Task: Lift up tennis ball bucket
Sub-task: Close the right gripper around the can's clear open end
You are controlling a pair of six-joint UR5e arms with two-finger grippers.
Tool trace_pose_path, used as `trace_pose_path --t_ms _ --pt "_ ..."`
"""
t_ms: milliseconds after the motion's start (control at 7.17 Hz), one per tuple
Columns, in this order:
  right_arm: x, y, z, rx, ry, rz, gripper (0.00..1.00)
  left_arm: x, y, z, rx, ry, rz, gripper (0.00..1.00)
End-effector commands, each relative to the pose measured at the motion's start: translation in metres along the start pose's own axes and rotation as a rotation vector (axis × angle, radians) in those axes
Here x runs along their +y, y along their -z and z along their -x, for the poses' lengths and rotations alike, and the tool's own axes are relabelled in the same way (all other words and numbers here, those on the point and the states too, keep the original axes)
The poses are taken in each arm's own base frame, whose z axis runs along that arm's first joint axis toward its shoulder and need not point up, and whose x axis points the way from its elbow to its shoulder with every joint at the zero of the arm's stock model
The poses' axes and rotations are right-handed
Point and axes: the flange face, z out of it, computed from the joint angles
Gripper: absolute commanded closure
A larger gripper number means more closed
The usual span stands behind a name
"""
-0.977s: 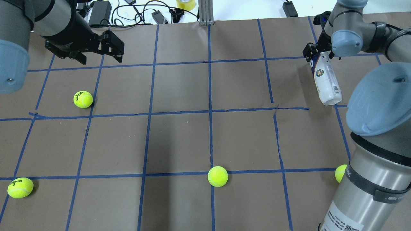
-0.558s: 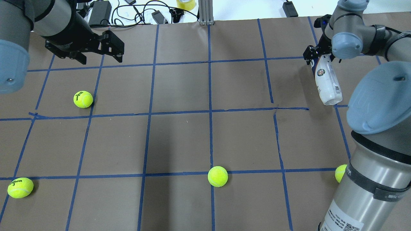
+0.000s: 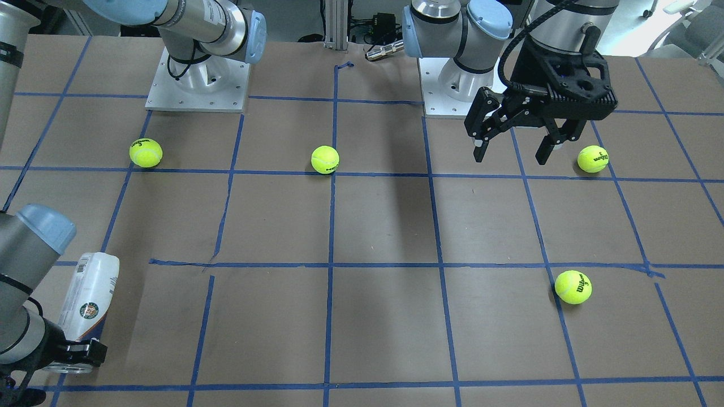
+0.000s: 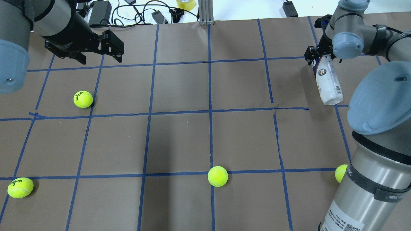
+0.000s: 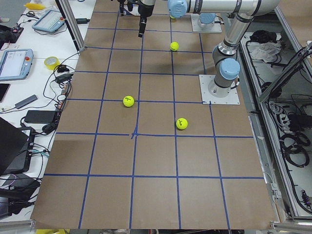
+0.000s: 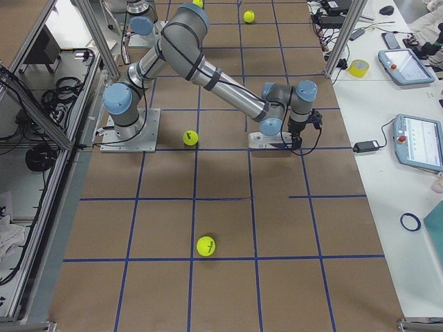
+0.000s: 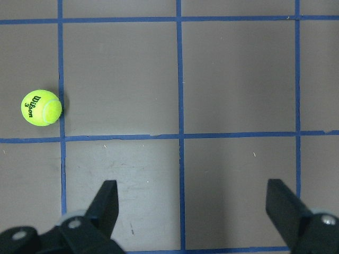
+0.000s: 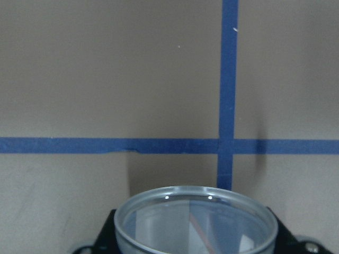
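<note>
The tennis ball bucket (image 4: 328, 84) is a slim clear can with a white label and a round emblem. It lies slanted at the far right of the table and also shows in the front-facing view (image 3: 86, 297). My right gripper (image 4: 316, 57) is closing on its open rim end. In the right wrist view the rim (image 8: 196, 190) sits between the jaws. I cannot tell whether its closed end touches the table. My left gripper (image 4: 101, 59) is open and empty above the far left of the table, with nothing between its fingers (image 7: 108, 203).
Several yellow-green tennis balls lie loose: one at mid left (image 4: 83, 99), one at near left (image 4: 20, 187), one at near centre (image 4: 217, 176), and one half hidden by my right arm's base (image 4: 339, 173). Cables and a tape roll (image 4: 185, 4) lie beyond the table's far edge.
The rim end of the bucket has shifted slightly to the right with my right gripper, so the can lies a little straighter. The left arm has not moved.
</note>
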Motion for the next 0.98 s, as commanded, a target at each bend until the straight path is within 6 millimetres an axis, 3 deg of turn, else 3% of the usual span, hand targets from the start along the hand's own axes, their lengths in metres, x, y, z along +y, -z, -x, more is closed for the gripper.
trace_pose_path --t_ms 0,279,419,558,837 --pt "0.001 0.001 0.002 -0.022 0.004 0.001 0.30 0.000 0.000 0.000 0.000 0.000 0.000 0.00" --pt "-0.002 0.026 0.006 -0.070 0.008 -0.048 0.34 0.002 -0.003 0.000 0.003 0.000 0.007 0.00" --pt "-0.002 0.048 0.007 -0.067 0.009 -0.076 0.34 0.004 -0.005 0.000 0.003 0.000 0.010 0.00" --pt "0.002 0.071 0.012 -0.068 0.009 -0.080 0.34 0.004 -0.005 0.000 0.003 0.000 0.010 0.00" --pt "0.012 0.093 0.030 -0.086 -0.017 -0.035 0.35 0.006 -0.005 0.000 0.003 0.000 0.010 0.00"
